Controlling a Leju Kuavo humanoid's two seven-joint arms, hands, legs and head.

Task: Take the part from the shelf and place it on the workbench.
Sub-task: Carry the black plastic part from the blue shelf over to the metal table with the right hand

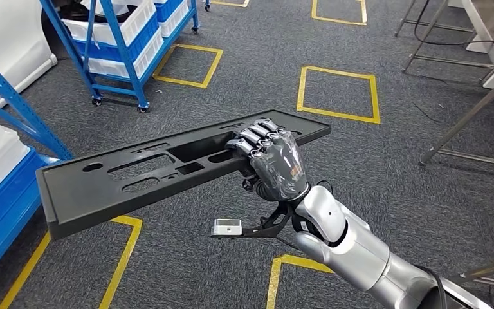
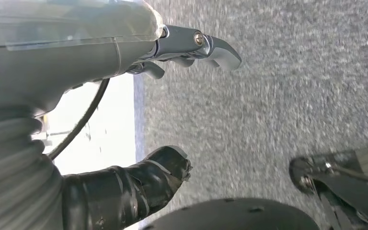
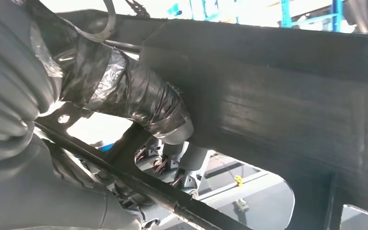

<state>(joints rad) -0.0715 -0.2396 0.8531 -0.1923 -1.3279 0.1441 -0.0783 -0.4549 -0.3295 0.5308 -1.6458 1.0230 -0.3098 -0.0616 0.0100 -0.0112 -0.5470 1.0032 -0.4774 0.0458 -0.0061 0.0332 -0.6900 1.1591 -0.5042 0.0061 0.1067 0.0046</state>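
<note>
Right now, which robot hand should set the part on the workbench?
Right. The right robot hand already grips the long black slotted panel through a cutout. The left robot hand holds nothing, fingers apart, pointing at grey carpet.

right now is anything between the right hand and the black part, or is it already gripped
Nothing is between them. The right hand already grips the black part: its fingers curl over the top and into a cutout, and the right wrist view shows the thumb pressed against the underside. The workbench is likely the table at the top right of the head view.
</note>
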